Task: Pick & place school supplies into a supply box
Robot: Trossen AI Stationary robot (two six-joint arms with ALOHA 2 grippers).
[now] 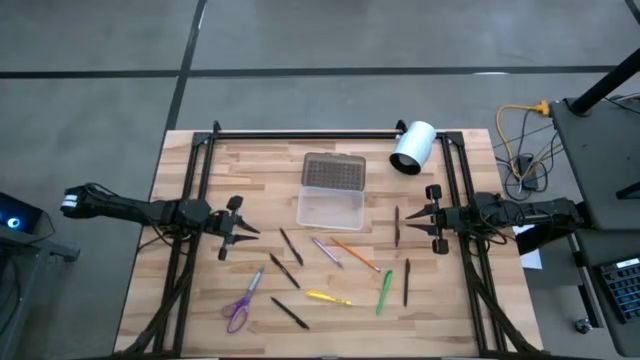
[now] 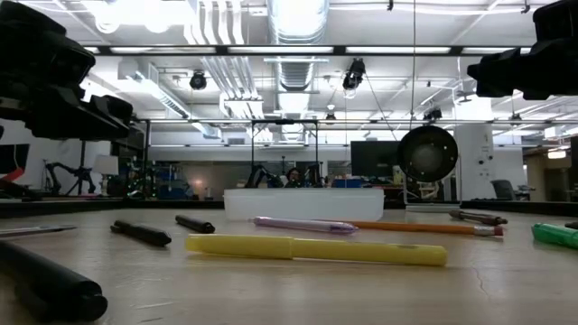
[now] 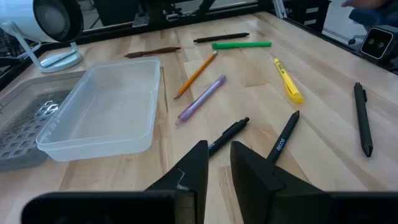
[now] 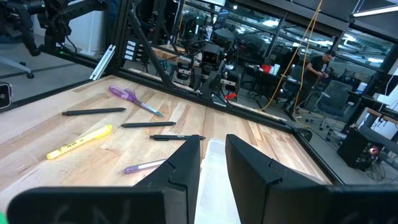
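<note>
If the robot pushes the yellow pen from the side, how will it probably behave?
The yellow pen is a round, thin barrel lying flat on the smooth wooden table, so it would probably roll instead of sliding. It looks rigid, so it should not bend. Being so slim, it is likely light and easy to knock away.

Pale wooden plank bench (image 1: pixel 200 300) on a grey concrete floor (image 1: pixel 300 40); white ceiling ducts (image 2: pixel 298 18) and strip lights (image 2: pixel 271 50) overhead; black office chairs (image 4: pixel 333 99) beyond.
</note>
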